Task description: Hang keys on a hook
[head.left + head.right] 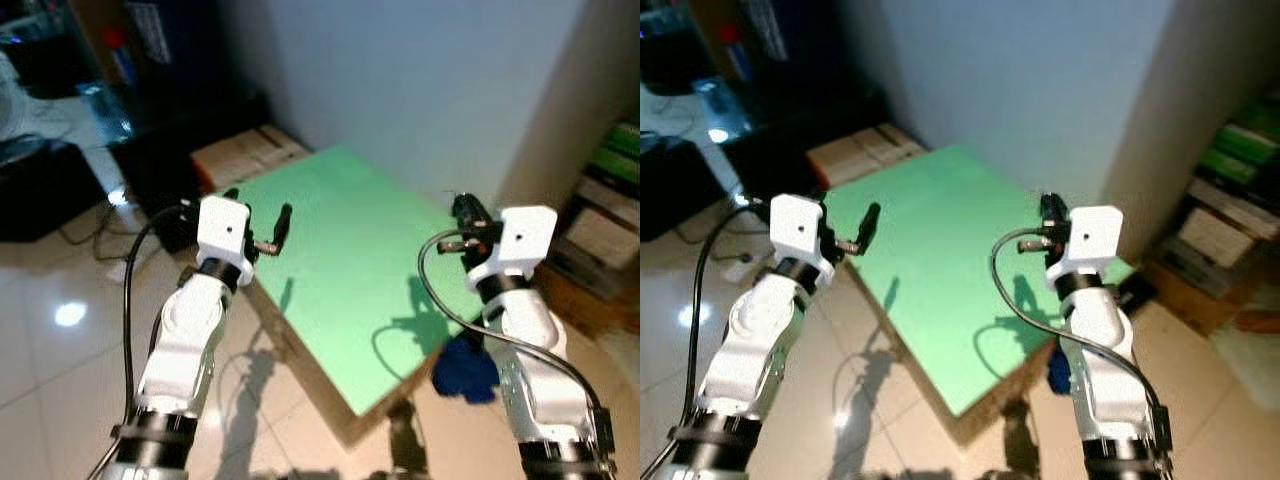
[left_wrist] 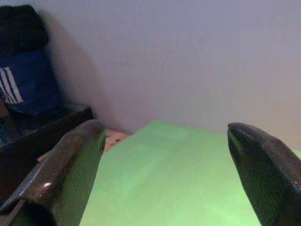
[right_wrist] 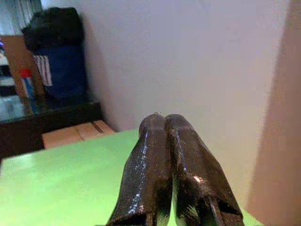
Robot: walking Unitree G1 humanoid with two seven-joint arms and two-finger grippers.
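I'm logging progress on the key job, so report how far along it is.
The keys are grasped but not yet hung. A bit of the keys shows at the right gripper's fingertips; no hook can be made out. The left gripper is raised over the near edge of the green table with its jaws wide apart and nothing between them; the right gripper is held over the table's right side, jaws pressed together on the keys. Finding the hook and hanging the keys remain.

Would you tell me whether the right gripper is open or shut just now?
Shut: the right gripper has its two black fingers pressed together with the keys between their tips.
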